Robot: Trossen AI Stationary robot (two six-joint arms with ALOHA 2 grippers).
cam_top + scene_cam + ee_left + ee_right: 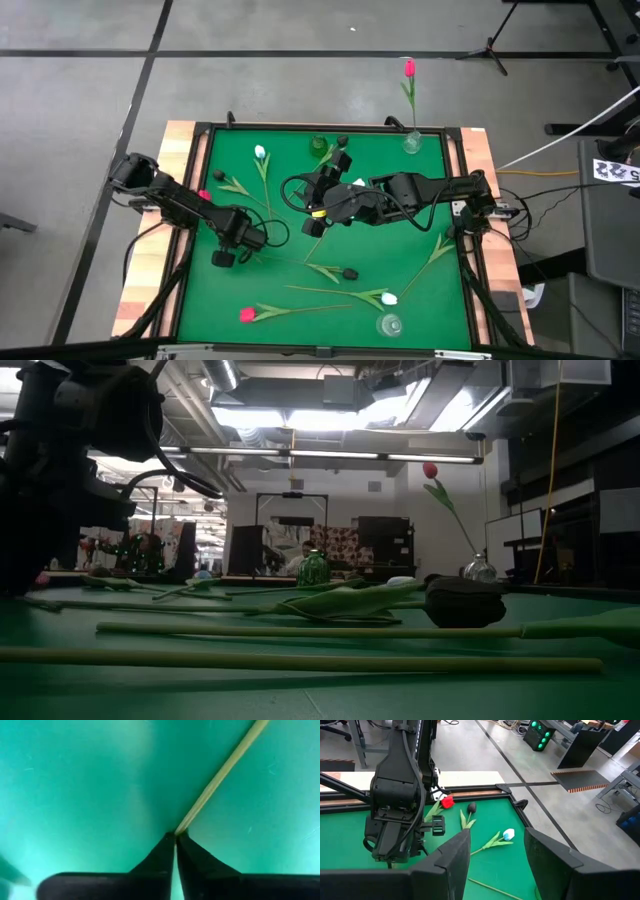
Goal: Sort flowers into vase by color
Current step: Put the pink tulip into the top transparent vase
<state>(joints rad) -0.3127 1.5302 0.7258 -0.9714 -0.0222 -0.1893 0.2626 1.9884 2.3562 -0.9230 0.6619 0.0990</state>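
Left tool pinching a tulip stem on the green surface

A thin pale-green stem [220, 775] lies flat on the green surface [420, 200], and the left tool [175, 836] is down on it with its fingertips [165, 842] pressed together on the stem's end. That stem belongs to the red tulip by the left edge. Other flowers lie scattered: a white tulip [260, 153] near the far edge, a red tulip [247, 314] and a second white tulip [390, 298] near the front. One red-pink tulip [409, 68] stands in a clear vase [412, 142] at the far right corner. The right tool [495, 845] hangs over mid-surface, fingers parted, holding nothing.
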